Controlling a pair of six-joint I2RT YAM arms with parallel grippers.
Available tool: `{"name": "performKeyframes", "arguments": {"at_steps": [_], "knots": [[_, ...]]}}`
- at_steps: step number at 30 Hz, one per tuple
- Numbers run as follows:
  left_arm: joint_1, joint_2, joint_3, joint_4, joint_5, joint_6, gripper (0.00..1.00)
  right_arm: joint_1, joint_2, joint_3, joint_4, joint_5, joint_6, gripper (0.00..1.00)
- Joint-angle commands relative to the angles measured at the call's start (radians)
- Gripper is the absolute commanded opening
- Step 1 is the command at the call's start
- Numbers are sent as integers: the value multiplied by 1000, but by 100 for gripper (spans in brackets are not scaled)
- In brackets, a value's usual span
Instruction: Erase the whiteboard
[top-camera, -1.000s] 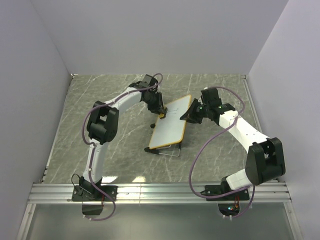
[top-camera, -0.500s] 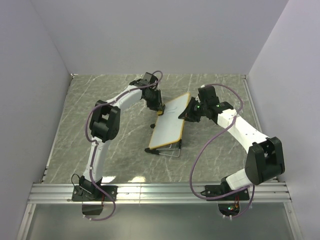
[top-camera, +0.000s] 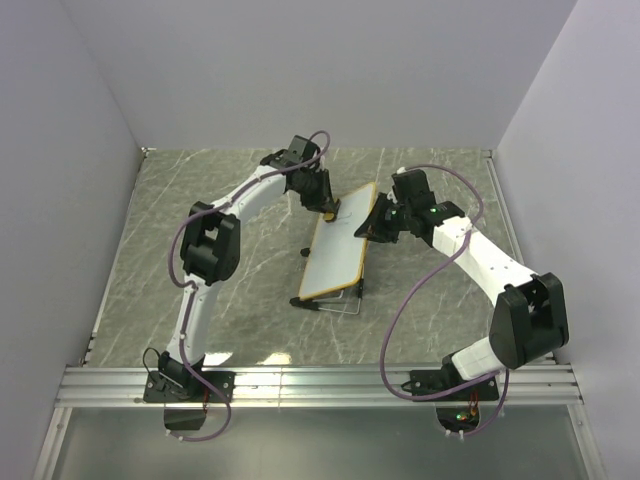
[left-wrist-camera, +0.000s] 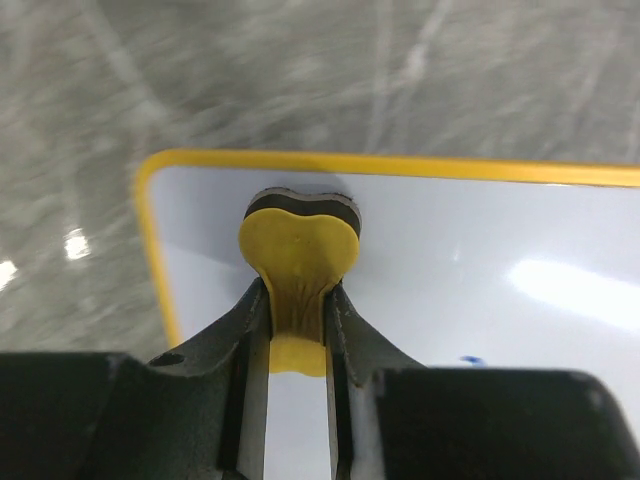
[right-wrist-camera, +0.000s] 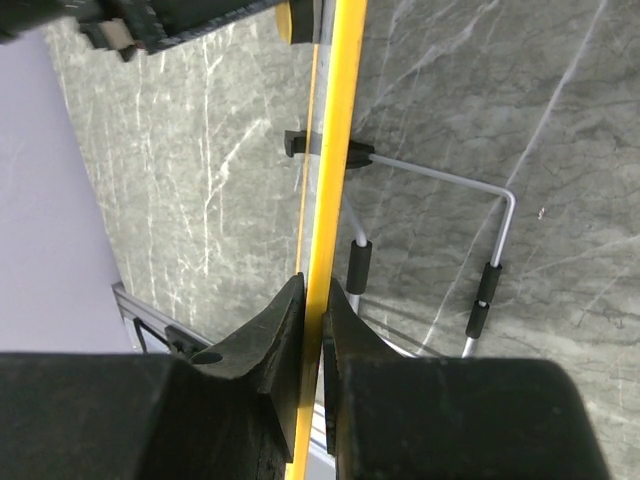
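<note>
The whiteboard (top-camera: 338, 250) stands tilted on a wire stand (top-camera: 338, 304) in the middle of the top view, its long sides running from lower left to upper right. Grey marble table (top-camera: 180, 190) shows on every side of it, widest toward the left wall and narrower toward the right arm.

The left gripper (top-camera: 328, 208) is at the board's upper left corner, its jaws pressed together on the waist of a yellow eraser (left-wrist-camera: 298, 245). The left wrist view shows what the top view cannot. The eraser's rounded head lies just inside the rounded corner of the orange frame, close to two edges, and a tiny blue mark (left-wrist-camera: 472, 360) sits low on the white face. The dark pad under the head seems to touch the surface, though the angle leaves that unsure.

The right gripper (right-wrist-camera: 312, 290) is clamped on the frame along the upper right long edge. Its wrist view shows the board edge-on as a thin yellow line, with a black foot (right-wrist-camera: 330, 147) and the bent wire behind, and the white face is hidden.
</note>
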Motion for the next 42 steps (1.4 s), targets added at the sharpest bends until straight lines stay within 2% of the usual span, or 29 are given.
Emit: {"name": "performKeyframes", "arguments": {"at_steps": [1, 6, 12, 19, 23, 29, 34, 42], "knots": [[-113, -24, 56, 54, 150, -58, 0, 90, 66, -5, -18, -117, -101, 0], [-160, -44, 86, 48, 176, -93, 0, 96, 75, -2, -21, -115, -109, 0], [-207, -106, 37, 77, 182, -127, 0, 95, 82, -6, -20, -117, -116, 0], [-239, -126, 78, 71, 181, -155, 0, 96, 94, 5, -27, -121, -136, 0], [-230, -136, 14, 71, 119, -155, 0, 96, 102, 20, -41, -121, -147, 0], [-137, -126, -155, 115, 67, -173, 0, 96, 102, 31, -56, -123, -165, 0], [-69, -97, -239, 101, 13, -139, 0, 95, 98, 34, -73, -112, -191, 0], [-65, -65, -404, 163, 4, -135, 0, 95, 117, 49, -84, -114, -208, 0]]}}
